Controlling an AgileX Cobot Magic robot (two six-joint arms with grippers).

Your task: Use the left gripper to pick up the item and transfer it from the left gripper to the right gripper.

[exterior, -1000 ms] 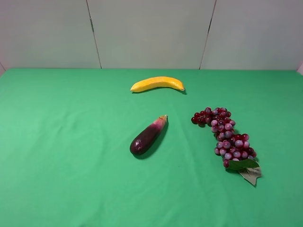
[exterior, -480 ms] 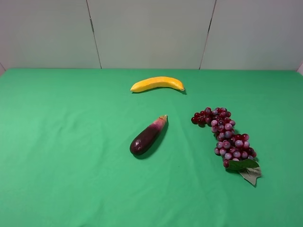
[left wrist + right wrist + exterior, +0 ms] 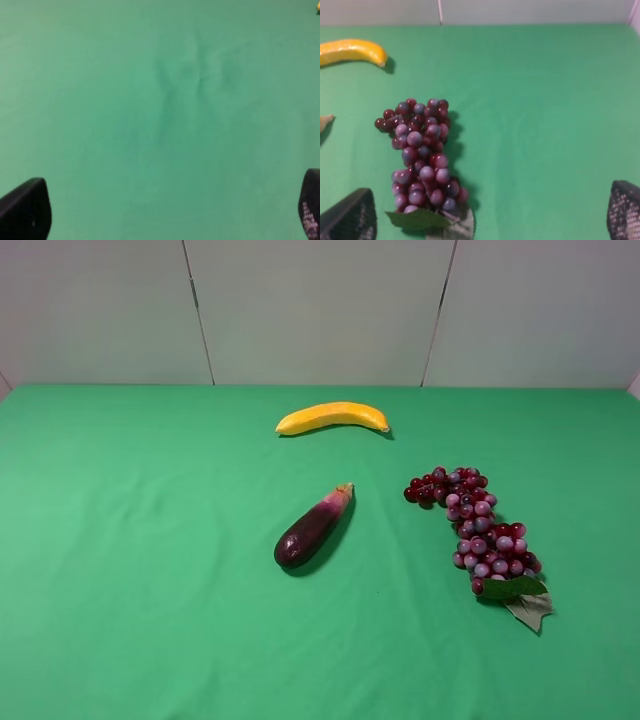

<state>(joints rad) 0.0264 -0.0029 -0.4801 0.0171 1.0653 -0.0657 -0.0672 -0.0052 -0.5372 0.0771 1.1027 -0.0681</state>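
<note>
Three items lie on the green cloth. A purple eggplant lies at the middle. A yellow banana lies behind it. A bunch of red grapes with a leaf lies to the right. Neither arm shows in the exterior high view. My left gripper is open over bare cloth, with only its two dark fingertips showing. My right gripper is open, with the grapes ahead of it, the banana beyond and the eggplant's tip at the view's edge.
A pale panelled wall stands behind the table's far edge. The cloth has faint wrinkles in the left wrist view.
</note>
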